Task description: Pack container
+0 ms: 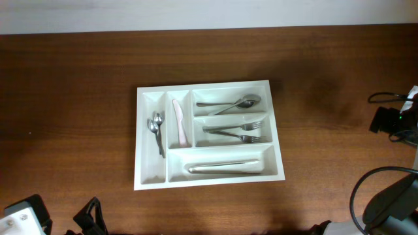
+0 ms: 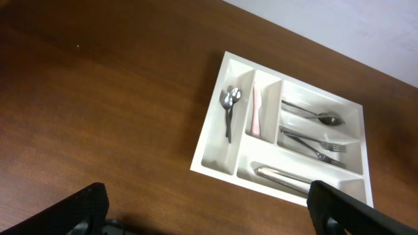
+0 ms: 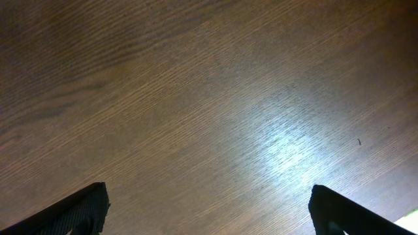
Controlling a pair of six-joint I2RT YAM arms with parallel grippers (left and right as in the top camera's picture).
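Note:
The white container lies at the table's middle and also shows in the left wrist view. Its compartments hold small spoons, a pale pink knife, a large spoon, forks and steel tongs. My left gripper is open and empty, high over bare wood near the table's front left, apart from the container. My right gripper is open and empty over bare wood at the far right; the container is out of its view.
Black cables and arm hardware sit at the right edge. The left gripper is at the bottom left corner. A pale wall strip runs along the table's far edge.

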